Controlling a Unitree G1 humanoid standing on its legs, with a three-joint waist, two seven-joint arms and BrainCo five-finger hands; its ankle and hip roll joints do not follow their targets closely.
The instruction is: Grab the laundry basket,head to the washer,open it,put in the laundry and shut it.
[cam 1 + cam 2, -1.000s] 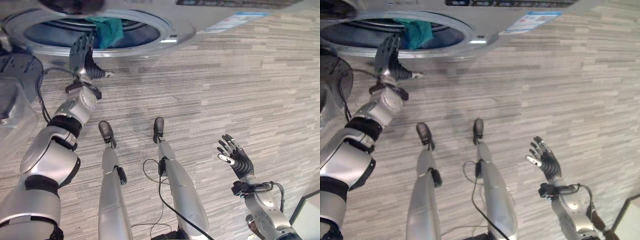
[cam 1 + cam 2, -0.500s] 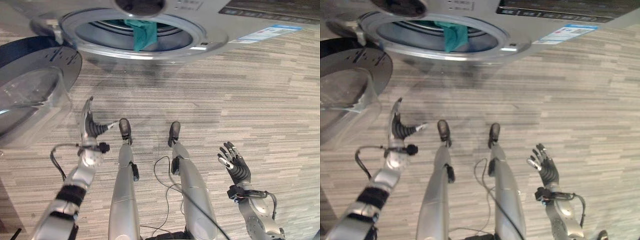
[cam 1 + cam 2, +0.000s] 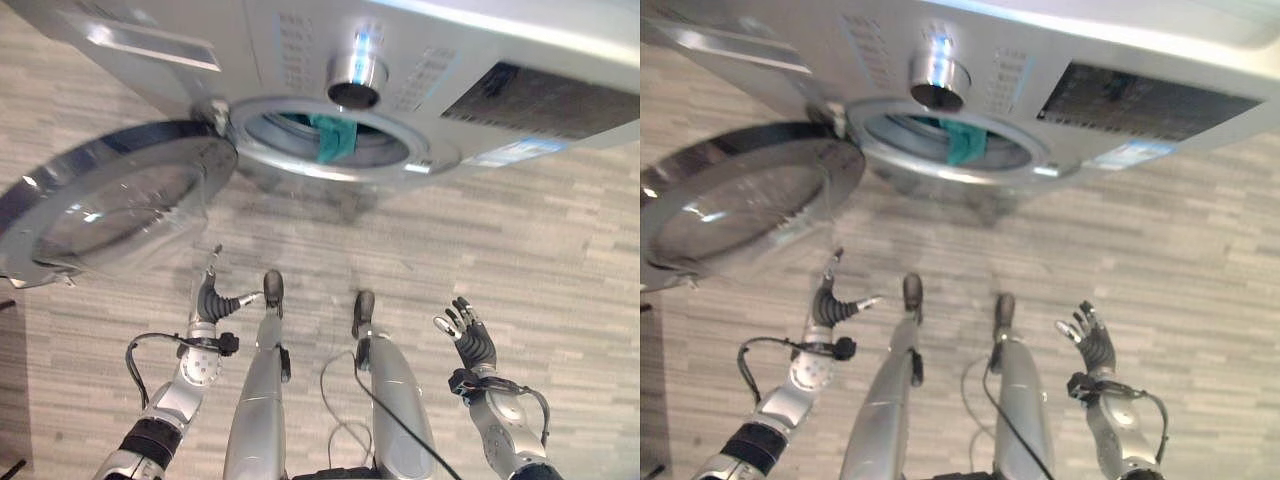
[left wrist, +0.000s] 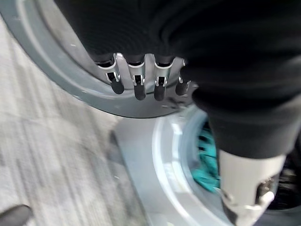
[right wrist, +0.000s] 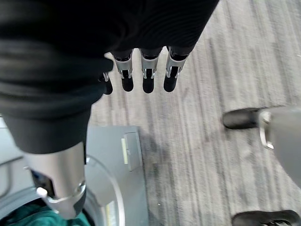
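washer (image 3: 300,60): silver-grey, dark panel | door (image 3: 110,205): chrome ring, clear glass | laundry (image 3: 333,138): teal, in the drum mouth | floor (image 3: 560,250): pale grey streaked planks | fingers (image 5: 146,75): silver, dark tips

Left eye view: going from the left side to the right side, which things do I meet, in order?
Open washer door → left hand → teal laundry hanging in the drum opening → right hand.
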